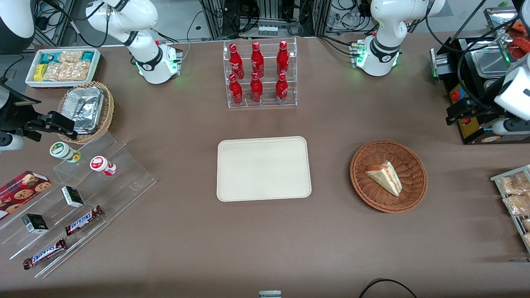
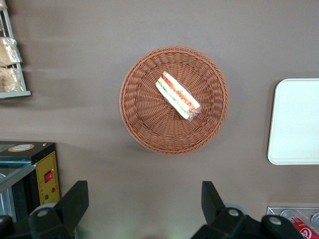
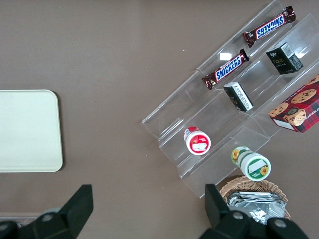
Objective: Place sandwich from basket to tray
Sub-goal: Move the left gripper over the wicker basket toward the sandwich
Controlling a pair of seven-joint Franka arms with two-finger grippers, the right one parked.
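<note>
The sandwich (image 1: 385, 176) is a pale triangular wedge with a pink-red and yellow filling stripe. It lies in the round reddish-brown wicker basket (image 1: 368, 194). The cream tray (image 1: 263, 169) lies flat beside the basket, toward the parked arm's end, with nothing on it. The left arm's gripper (image 1: 452, 114) hangs open and empty above the table, farther from the front camera than the basket and toward the working arm's end. In the left wrist view the gripper (image 2: 143, 204) is spread wide, apart from the basket (image 2: 144, 124) and sandwich (image 2: 178, 95); the tray's edge (image 2: 296, 122) shows too.
A clear rack of red bottles (image 1: 258, 74) stands farther from the front camera than the tray. A black machine (image 1: 476, 82) stands by the gripper. A wire rack of snack packets (image 1: 513, 194) lies at the working arm's end. A stepped acrylic display (image 1: 83, 194) lies at the parked arm's end.
</note>
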